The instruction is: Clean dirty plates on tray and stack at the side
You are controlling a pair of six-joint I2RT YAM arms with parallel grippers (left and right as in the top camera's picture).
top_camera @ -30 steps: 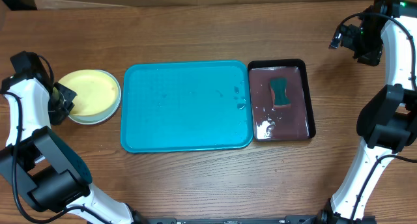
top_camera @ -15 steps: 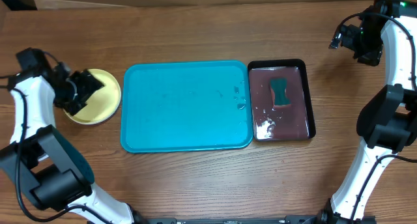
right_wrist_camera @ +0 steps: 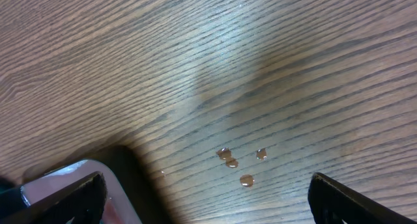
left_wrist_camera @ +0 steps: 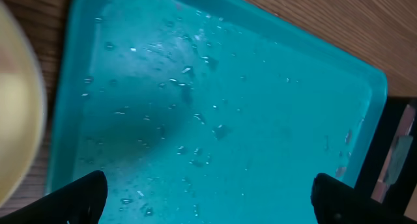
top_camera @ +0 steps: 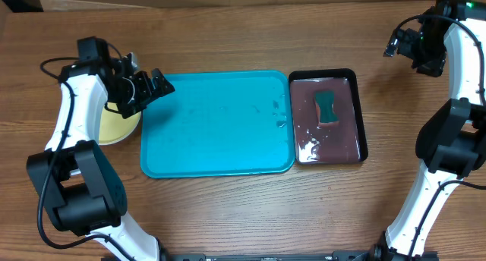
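Observation:
The yellow-green plate (top_camera: 119, 127) rests on the wood left of the turquoise tray (top_camera: 220, 139), half hidden under my left arm. Its edge shows at the left of the left wrist view (left_wrist_camera: 16, 120). My left gripper (top_camera: 154, 89) hovers open over the tray's left rim, with nothing between its fingers (left_wrist_camera: 208, 201). The tray (left_wrist_camera: 228, 100) is wet with droplets and carries no plates. My right gripper (top_camera: 395, 47) hangs open above the bare table at the far right, empty (right_wrist_camera: 208, 204).
A black tray (top_camera: 361, 117) of brownish liquid with a teal sponge (top_camera: 326, 108) sits against the blue tray's right side. Its corner shows in the right wrist view (right_wrist_camera: 130, 178), near some brown drops (right_wrist_camera: 238, 164) on the wood.
My left gripper has opened, let go of the yellow-green plate, and swung right from the plate's left side to over the tray's left rim. The right arm has not moved.

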